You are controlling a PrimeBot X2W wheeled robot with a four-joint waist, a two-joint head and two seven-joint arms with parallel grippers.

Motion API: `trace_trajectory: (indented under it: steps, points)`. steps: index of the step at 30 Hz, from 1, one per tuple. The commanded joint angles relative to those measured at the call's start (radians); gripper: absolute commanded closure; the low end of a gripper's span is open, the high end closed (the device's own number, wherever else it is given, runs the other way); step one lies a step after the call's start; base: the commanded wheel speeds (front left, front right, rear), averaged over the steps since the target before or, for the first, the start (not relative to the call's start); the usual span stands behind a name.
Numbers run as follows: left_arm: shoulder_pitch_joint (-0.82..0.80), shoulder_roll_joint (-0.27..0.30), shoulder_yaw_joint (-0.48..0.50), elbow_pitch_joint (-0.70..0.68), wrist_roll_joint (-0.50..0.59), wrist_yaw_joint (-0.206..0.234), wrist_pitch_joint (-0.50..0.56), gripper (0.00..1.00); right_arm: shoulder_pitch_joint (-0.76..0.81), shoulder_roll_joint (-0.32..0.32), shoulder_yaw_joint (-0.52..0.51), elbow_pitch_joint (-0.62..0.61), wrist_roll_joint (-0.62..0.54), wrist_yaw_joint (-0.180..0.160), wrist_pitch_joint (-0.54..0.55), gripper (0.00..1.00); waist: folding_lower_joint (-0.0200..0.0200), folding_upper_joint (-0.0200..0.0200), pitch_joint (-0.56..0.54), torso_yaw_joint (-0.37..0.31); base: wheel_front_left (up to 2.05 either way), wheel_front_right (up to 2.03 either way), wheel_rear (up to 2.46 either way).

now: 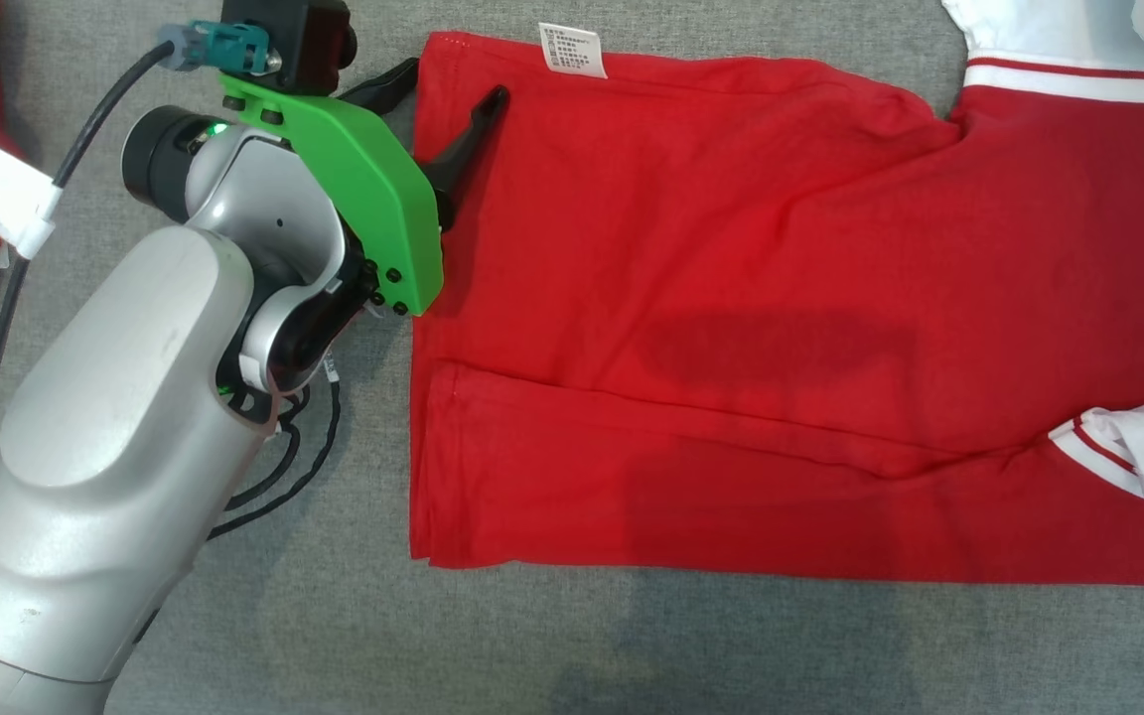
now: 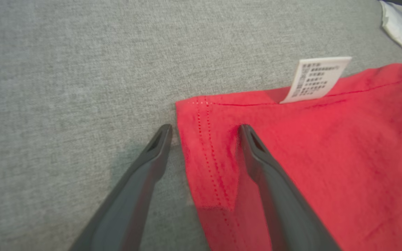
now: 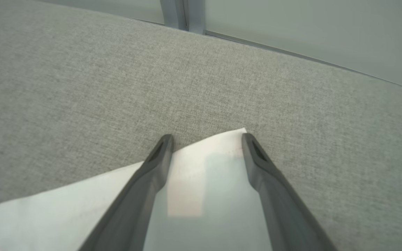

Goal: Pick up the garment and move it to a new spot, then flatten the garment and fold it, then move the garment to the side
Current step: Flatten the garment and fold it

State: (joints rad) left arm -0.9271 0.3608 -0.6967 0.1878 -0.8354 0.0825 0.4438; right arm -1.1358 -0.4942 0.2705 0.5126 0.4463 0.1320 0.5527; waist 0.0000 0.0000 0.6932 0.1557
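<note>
Head view: the red garment (image 1: 731, 298) lies spread from centre to right on the grey surface (image 1: 334, 616). My left pincer (image 1: 451, 87), upper left, straddles its corner.

Left wrist view: my fingers stand wide apart with the hem between them, placed, I judge, to pinch it. A label (image 2: 318, 78) sits upper right.

Right wrist view: my right pincer (image 3: 207, 136) is wide over white cloth (image 3: 65, 209).

Head view overhead, left wrist view low and close, both on garment (image 1: 711, 298)
</note>
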Motion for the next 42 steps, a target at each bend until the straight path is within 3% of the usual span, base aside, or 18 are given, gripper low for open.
trace_trajectory:
  steps: [1, 2, 3, 4, 5, 6, 7, 8, 19, 27, 35, 42]
  points:
    - [0.020, -0.007, -0.024, 0.035, -0.018, -0.009, 0.027, 0.00, 0.021, -0.015, 0.011, 0.044, -0.008, -0.003, 0.023, 0.00, 0.0000, 0.0000, 0.001, -0.005, 0.00, 0.00, 0.00]
    - [0.020, -0.007, -0.024, 0.035, -0.018, -0.009, 0.027, 0.00, 0.021, -0.015, 0.011, 0.044, -0.008, -0.003, 0.023, 0.00, 0.0000, 0.0000, 0.001, -0.005, 0.00, 0.00, 0.00]
    - [0.019, -0.011, -0.027, 0.036, -0.020, -0.013, 0.030, 0.13, 0.024, -0.015, 0.014, 0.054, -0.006, -0.003, 0.029, 0.00, 0.0000, 0.0000, 0.001, -0.007, 0.00, 0.00, 0.00]
    - [0.016, -0.012, -0.030, 0.038, -0.020, -0.014, 0.032, 0.56, 0.028, -0.015, 0.017, 0.062, -0.005, -0.003, 0.034, 0.00, 0.0000, 0.0000, 0.001, -0.008, 0.00, 0.00, 0.00]
    - [0.015, -0.015, -0.032, 0.040, -0.020, -0.016, 0.031, 0.84, 0.030, -0.016, 0.021, 0.070, -0.007, -0.003, 0.040, 0.00, 0.0000, 0.0000, 0.002, -0.009, 0.00, 0.00, 0.00]
    - [0.016, -0.018, -0.036, 0.040, -0.025, -0.024, 0.033, 1.00, 0.036, -0.014, 0.037, 0.073, -0.010, -0.003, 0.048, 0.00, 0.0000, 0.0000, 0.003, -0.011, 0.00, 0.00, 0.00]
    - [0.019, -0.020, -0.040, 0.038, -0.027, -0.031, 0.037, 1.00, 0.041, -0.008, 0.042, 0.078, 0.000, -0.003, 0.053, 0.70, 0.0000, 0.0000, 0.002, -0.012, 0.00, 0.00, 0.00]
    - [0.022, -0.022, -0.041, 0.036, -0.029, -0.036, 0.034, 1.00, 0.045, 0.002, 0.042, 0.082, 0.014, -0.003, 0.051, 1.00, 0.0000, 0.0000, 0.000, -0.014, 0.00, 0.00, 0.00]
    - [0.063, 0.015, 0.027, -0.022, -0.046, -0.026, -0.067, 1.00, 0.060, 0.018, 0.023, 0.046, 0.097, -0.002, -0.057, 1.00, 0.0000, 0.0000, -0.071, -0.049, 0.00, 0.00, 0.00]
    - [0.192, 0.080, 0.068, -0.117, -0.032, 0.024, -0.156, 1.00, 0.180, -0.031, 0.023, -0.083, 0.176, -0.002, -0.209, 1.00, 0.0000, 0.0000, -0.198, -0.100, 0.00, 0.00, 0.00]
    - [0.383, 0.135, 0.073, -0.259, -0.031, 0.084, -0.216, 1.00, 0.492, -0.076, -0.066, -0.319, 0.251, -0.002, -0.346, 1.00, 0.0000, 0.0000, -0.308, -0.147, 0.00, 0.00, 0.00]
    - [0.552, 0.165, 0.100, -0.345, -0.045, 0.150, -0.290, 1.00, 0.882, 0.019, -0.234, -0.586, 0.236, -0.002, -0.386, 1.00, 0.0000, 0.0000, -0.360, -0.196, 0.00, 0.00, 0.00]
